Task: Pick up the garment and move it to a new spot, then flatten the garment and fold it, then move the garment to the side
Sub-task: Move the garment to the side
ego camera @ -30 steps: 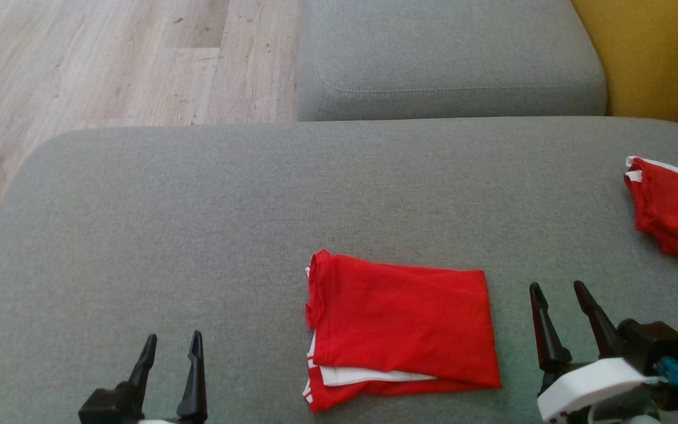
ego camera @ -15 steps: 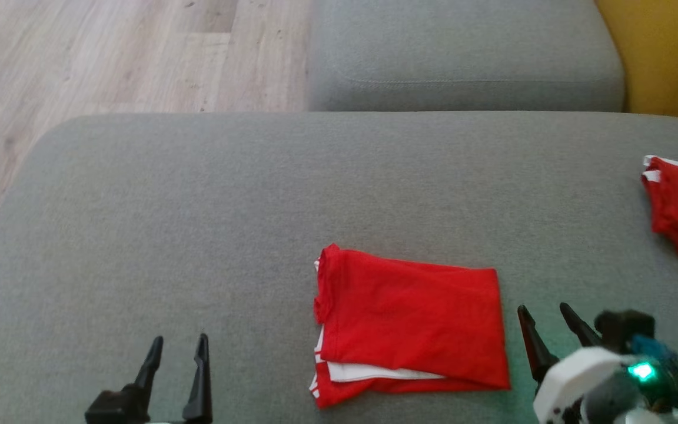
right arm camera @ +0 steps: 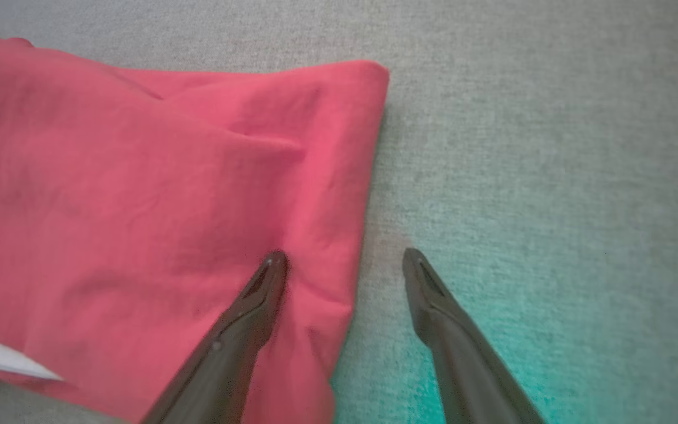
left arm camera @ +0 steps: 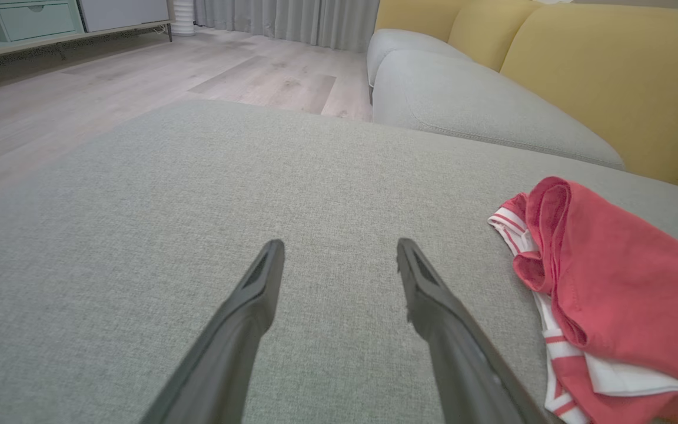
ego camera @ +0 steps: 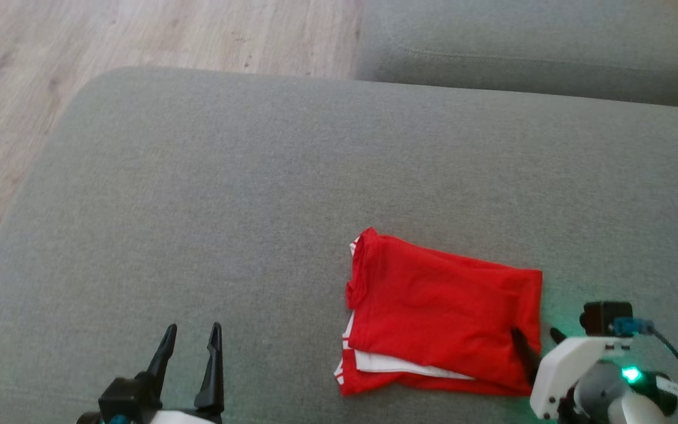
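garment (ego camera: 442, 330) edge lies between spread fingers (right arm camera: 239, 335) of right gripper (ego camera: 534, 333).

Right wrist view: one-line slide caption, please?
Open right tool straddles the edge of the folded red garment, one finger over cloth, one over grey cushion.

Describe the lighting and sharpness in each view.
Head view: a green glow tints the cushion beside the right gripper; the garment is evenly lit. Left wrist view: soft daylight, the left gripper blurring toward the bottom edge. Right wrist view: a teal cast on the cushion at lower right, everything slightly soft.
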`<state>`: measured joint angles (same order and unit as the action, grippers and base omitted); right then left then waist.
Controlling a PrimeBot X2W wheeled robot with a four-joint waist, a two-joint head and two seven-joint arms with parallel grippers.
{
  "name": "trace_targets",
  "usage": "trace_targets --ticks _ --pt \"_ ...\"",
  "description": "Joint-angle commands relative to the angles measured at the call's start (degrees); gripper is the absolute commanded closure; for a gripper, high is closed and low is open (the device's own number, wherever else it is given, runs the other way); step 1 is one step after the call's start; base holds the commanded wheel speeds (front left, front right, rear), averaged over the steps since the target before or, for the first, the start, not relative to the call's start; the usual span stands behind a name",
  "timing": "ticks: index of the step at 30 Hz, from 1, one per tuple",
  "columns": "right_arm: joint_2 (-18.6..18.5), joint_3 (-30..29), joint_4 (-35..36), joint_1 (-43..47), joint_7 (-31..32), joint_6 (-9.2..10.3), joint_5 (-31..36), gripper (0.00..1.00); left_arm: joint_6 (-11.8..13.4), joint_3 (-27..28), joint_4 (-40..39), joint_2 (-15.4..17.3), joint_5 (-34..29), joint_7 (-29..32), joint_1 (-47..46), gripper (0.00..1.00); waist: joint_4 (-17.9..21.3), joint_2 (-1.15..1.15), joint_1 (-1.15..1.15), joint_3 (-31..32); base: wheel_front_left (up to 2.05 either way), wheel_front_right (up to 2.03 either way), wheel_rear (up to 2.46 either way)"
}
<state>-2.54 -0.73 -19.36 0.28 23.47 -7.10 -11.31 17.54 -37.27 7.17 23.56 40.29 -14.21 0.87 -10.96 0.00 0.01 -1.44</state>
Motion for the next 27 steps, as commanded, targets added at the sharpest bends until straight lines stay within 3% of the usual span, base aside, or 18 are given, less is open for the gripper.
trace_targets --ticks 1,5,8,10,11,12,20,27 --pt "-0.33 1.28 0.74 -4.02 0.07 -0.39 -0.29 0.00 -0.36 2.10 -1.03 0.33 -0.42 -0.70 -3.57 0.00 -0.86 0.00 -0.01 -0.75 0.00 0.00 0.00" --pt "-0.33 2.61 -1.28 -5.24 0.34 -0.39 -0.27 0.00 -0.21 2.36 -1.22 0.06 -0.72 -0.72 -3.66 0.00 -1.06 0.00 -0.01 -1.27 0.00 0.00 0.00" --pt "-0.33 3.84 -2.43 -6.38 0.50 -0.39 -0.86 0.56 -0.47 2.51 -1.19 -0.08 -0.94 -0.74 -3.85 0.00 -0.67 0.00 -0.01 -1.92 0.00 0.00 0.00" --pt "-0.33 4.14 -3.29 -7.28 0.53 -0.39 -1.21 0.75 -0.62 2.36 -1.23 -0.36 -1.20 -0.74 -4.12 0.00 -0.16 0.00 -0.01 -2.55 0.00 0.00 0.00" --pt "-0.33 4.21 -3.78 -7.82 0.52 -0.39 -1.30 0.96 -0.71 2.29 -1.24 -0.49 -1.31 -0.75 -4.28 0.00 0.19 0.00 -0.01 -2.88 0.00 0.00 0.00" --pt "-0.33 4.33 -4.23 -8.46 0.44 -0.39 -1.30 1.00 -0.76 2.28 -1.25 -0.58 -1.41 -0.75 -4.41 0.00 0.70 0.00 -0.01 -3.22 0.00 0.00 0.00" --pt "-0.39 2.24 -2.92 -15.42 -1.68 -0.39 1.51 1.00 -0.61 3.16 -2.22 -0.92 -2.76 -0.77 -5.67 0.00 7.96 0.00 -0.01 -7.12 0.00 0.00 0.00" --pt "-2.86 -1.11 3.14 -18.73 -2.09 -0.39 3.73 1.00 -0.39 4.86 -3.97 -0.26 -4.28 -0.78 -7.24 0.00 18.28 0.00 -0.01 -10.67 0.00 0.00 0.00"
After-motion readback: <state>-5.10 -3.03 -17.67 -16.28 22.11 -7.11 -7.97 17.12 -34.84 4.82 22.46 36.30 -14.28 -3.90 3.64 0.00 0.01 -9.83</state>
